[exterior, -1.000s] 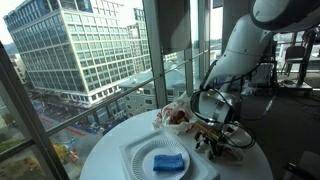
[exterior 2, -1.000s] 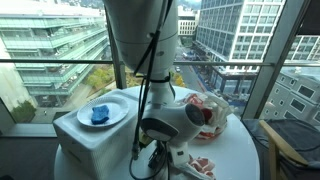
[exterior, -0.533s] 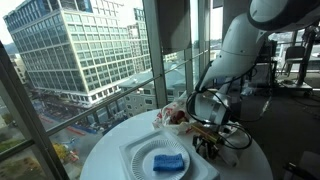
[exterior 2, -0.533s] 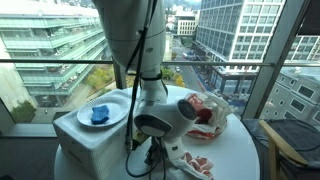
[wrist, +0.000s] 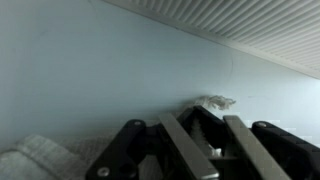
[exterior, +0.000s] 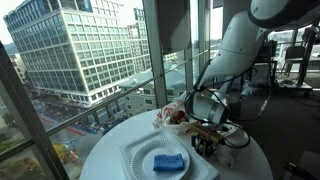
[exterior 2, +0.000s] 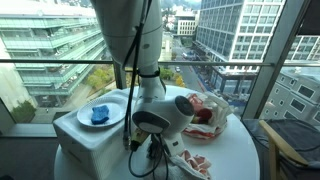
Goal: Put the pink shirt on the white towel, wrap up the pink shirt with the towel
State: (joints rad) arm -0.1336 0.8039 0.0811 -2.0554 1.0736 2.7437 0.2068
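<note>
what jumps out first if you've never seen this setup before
A big white robot arm bends over a small round white table beside tall windows, with glass office blocks filling the view outside. On the table, a crumpled pink and white cloth bundle lies close to the arm. A bright blue pad sits on a round white plate nearby.

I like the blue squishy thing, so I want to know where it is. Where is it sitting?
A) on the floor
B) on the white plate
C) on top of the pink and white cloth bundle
B: in an exterior view the blue thing lies in the middle of the white plate, apart from the cloth bundle behind it.
</note>
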